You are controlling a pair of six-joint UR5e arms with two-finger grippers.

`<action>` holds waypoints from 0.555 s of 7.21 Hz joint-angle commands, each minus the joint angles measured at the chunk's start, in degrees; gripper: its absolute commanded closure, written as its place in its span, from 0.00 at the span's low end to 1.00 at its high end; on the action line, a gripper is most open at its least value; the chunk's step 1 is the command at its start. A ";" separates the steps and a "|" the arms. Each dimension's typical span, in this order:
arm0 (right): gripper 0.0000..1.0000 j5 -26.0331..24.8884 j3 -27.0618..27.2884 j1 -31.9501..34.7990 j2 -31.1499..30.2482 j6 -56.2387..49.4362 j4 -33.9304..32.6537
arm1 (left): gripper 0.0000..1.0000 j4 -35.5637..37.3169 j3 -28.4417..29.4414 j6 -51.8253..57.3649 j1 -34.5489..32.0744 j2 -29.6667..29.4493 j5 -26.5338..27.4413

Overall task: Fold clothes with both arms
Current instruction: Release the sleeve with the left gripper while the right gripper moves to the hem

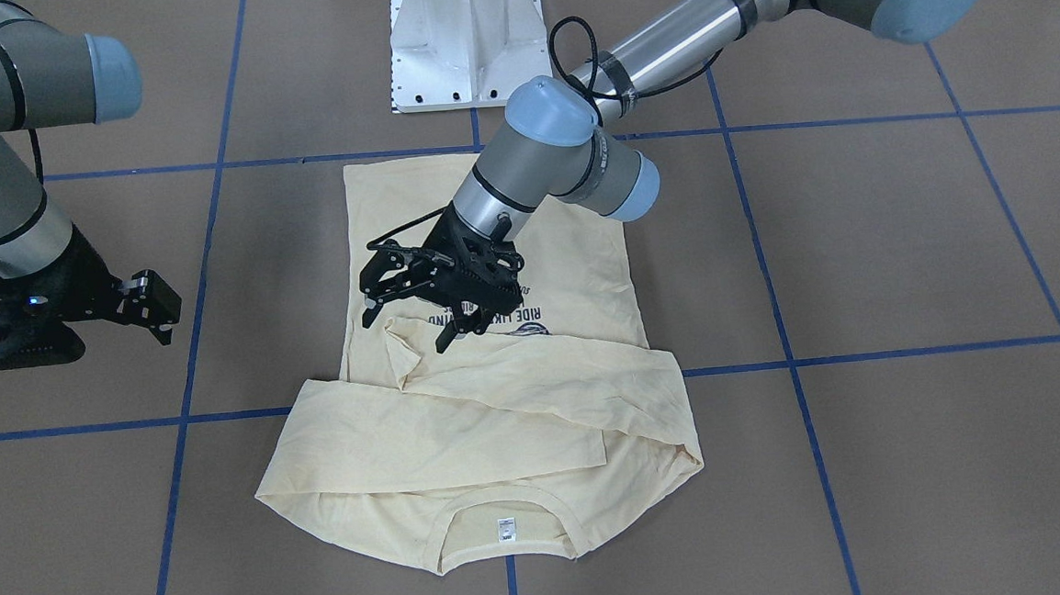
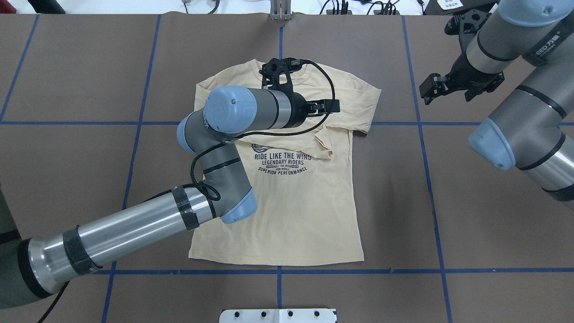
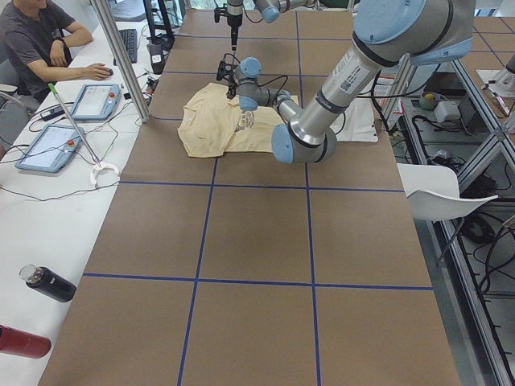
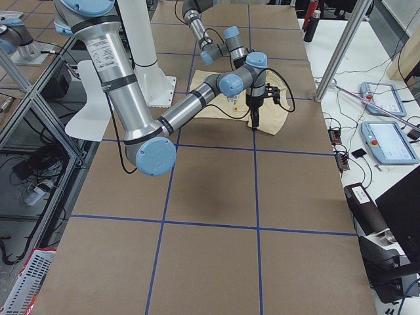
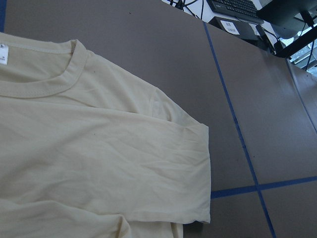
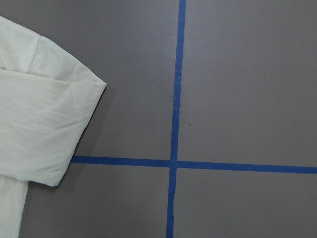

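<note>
The left gripper (image 1: 405, 333) hangs wide open and empty above the shirt (image 1: 574, 258). If it drops wrong, it could mess up the folded sleeves (image 1: 499, 400).

The T-shirt (image 2: 291, 202) is soft, matt cream cloth, lightly creased, its navy print (image 2: 281, 162) flat and dull; the table (image 2: 493, 215) is covered in matt brown paper-like sheeting, crossed by smooth blue tape (image 2: 430, 188) with a faint sheen. The left arm (image 2: 134, 229) and right arm (image 2: 529, 112) show polished silvery metal tubes, matt grey housings and smooth light-blue caps (image 1: 551, 112) that look like plastic; the left gripper (image 1: 406, 334) and right gripper (image 1: 155, 307) are matt black, seemingly plastic; the pedestal (image 1: 466, 39) is white painted metal, slightly glossy.
</note>
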 commanded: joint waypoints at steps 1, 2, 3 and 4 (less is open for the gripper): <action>0.00 1.93 2.51 -0.05 -0.28 1.92 0.11 | 0.00 6.59 -11.10 -0.01 -1.47 6.66 -4.56; 0.00 3.07 3.92 -0.92 -0.28 5.50 0.20 | 0.00 11.77 -19.62 0.07 -1.82 11.84 -5.96; 0.00 3.17 6.98 -3.80 -0.45 9.97 0.20 | 0.00 18.18 -28.15 0.51 -1.91 16.42 -6.15; 0.00 3.08 9.18 -7.13 -0.80 14.89 0.38 | 0.00 24.07 -34.41 0.77 -1.91 19.95 -6.07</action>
